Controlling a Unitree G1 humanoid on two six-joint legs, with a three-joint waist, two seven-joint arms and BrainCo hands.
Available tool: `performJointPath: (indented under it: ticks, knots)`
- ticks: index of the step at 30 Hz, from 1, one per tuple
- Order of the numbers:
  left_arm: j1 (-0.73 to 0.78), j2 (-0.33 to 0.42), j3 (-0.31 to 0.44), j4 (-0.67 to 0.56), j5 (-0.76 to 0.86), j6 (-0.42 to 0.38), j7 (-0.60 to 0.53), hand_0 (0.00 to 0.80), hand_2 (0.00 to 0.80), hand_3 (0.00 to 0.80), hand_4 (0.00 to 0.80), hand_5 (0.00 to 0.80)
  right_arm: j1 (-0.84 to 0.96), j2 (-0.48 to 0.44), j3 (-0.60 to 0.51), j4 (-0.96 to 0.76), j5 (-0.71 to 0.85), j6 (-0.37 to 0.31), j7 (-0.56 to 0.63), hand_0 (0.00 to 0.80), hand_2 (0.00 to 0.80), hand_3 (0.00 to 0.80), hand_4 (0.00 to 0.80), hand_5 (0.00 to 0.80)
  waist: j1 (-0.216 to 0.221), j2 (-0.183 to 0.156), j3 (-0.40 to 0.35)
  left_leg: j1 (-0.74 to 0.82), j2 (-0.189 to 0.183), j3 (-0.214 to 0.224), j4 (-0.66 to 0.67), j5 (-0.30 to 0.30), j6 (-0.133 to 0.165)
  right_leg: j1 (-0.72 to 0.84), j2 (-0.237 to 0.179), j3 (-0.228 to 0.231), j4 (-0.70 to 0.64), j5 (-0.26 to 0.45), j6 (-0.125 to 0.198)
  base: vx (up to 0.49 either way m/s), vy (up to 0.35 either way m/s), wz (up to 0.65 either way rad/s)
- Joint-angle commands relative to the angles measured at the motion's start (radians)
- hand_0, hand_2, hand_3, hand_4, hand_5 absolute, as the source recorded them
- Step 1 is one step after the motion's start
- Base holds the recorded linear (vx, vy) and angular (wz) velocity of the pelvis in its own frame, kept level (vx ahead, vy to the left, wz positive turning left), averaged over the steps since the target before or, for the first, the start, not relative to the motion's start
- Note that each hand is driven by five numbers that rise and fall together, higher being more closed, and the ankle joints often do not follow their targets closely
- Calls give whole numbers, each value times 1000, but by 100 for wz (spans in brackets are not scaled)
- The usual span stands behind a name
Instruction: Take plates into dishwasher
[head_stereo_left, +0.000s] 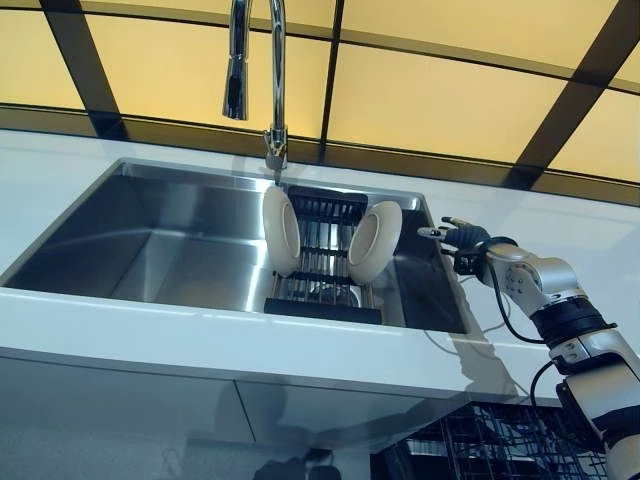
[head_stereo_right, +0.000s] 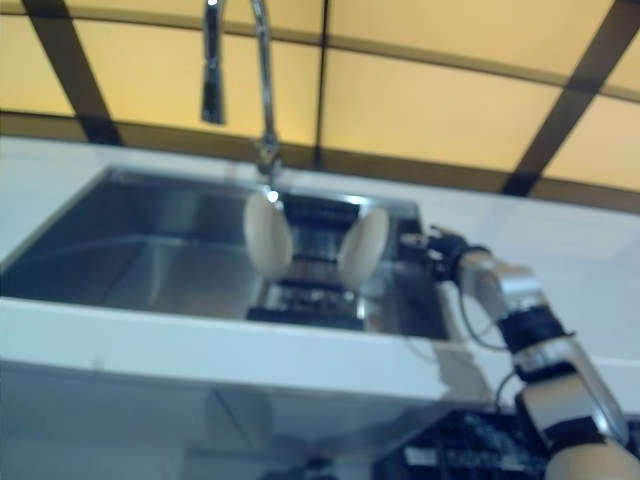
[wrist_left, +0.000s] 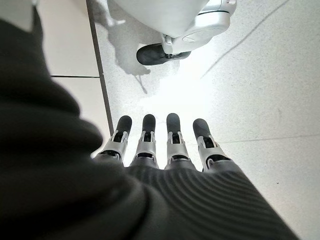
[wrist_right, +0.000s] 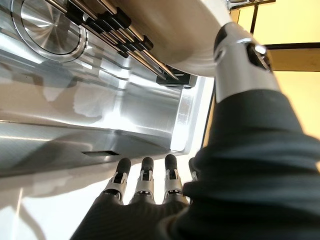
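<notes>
No readable text or labels.

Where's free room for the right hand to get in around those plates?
Free: the steel sink basin left of the black drying rack, and the gap between the two beige plates. Crowded: the strip between the right plate and sink wall, where the right hand sits, fingers straight.

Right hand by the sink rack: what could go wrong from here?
1. The right hand is open at the sink's right rim, beside the nearer plate. That plate stands tilted on edge in the rack, so a sideways nudge could tip it.
2. A second plate stands in the same rack; a knocked plate might strike it.
3. The faucet hangs left of the rack, so lifting up and to the left could hit it.
</notes>
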Motion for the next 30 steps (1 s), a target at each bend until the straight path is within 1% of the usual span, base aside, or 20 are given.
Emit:
performJointPath:
  ticks: [1, 14, 30]
  knots:
    - [-39, -2, -62, 51, -11, 2, 18, 0, 0, 0, 0, 0, -134, -2, 34, -12, -5, -25, -22, 0, 0, 0, 0, 0, 37, 12, -14, 8, -30, 43, 3, -77, 60, -23, 7, -12, 33, -24, 40, 0, 0, 0]
    - [-41, -3, -56, 58, -13, 4, 25, 0, 0, 0, 0, 0, -129, 30, 41, -62, 20, -14, -52, 0, 0, 0, 0, 0, 39, 4, -11, 10, -30, 43, 3, -79, 61, -24, 8, -11, 36, -23, 42, 0, 0, 0]
    - [-34, -7, -56, 55, -10, 5, 32, 0, 0, 0, 0, 0, -132, 48, 48, -103, 27, 7, -81, 0, 0, 0, 0, 0, 43, -5, -8, 11, -29, 43, 3, -80, 62, -23, 9, -12, 35, -24, 42, 0, 0, 0]
